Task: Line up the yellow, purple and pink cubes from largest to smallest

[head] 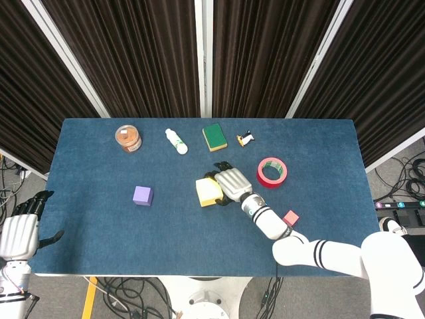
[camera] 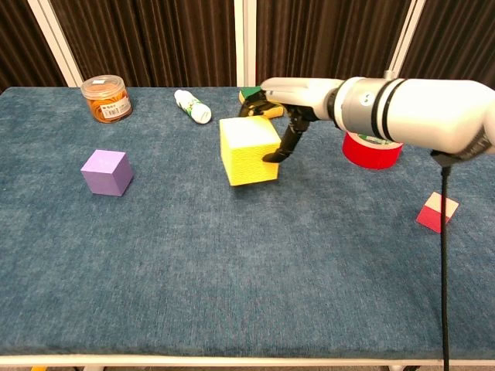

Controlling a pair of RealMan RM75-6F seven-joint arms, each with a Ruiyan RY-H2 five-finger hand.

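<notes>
The right hand [camera: 288, 116] grips the yellow cube [camera: 249, 151] near the middle of the bench [camera: 232, 263], its fingers [camera: 278, 154] pressed on the cube's right face and the rest behind its back face. The cube appears lifted just off the cloth, though the head view is too coarse to be sure. The purple cube [camera: 107, 171] sits toward the left edge, well apart. The pink cube [camera: 437, 212] lies near the right edge, closer to the front. A red tape roll [camera: 371, 148] stands just behind the right arm. The left hand [head: 18, 232] hangs off the bench's front left corner, fingers apart and holding nothing.
</notes>
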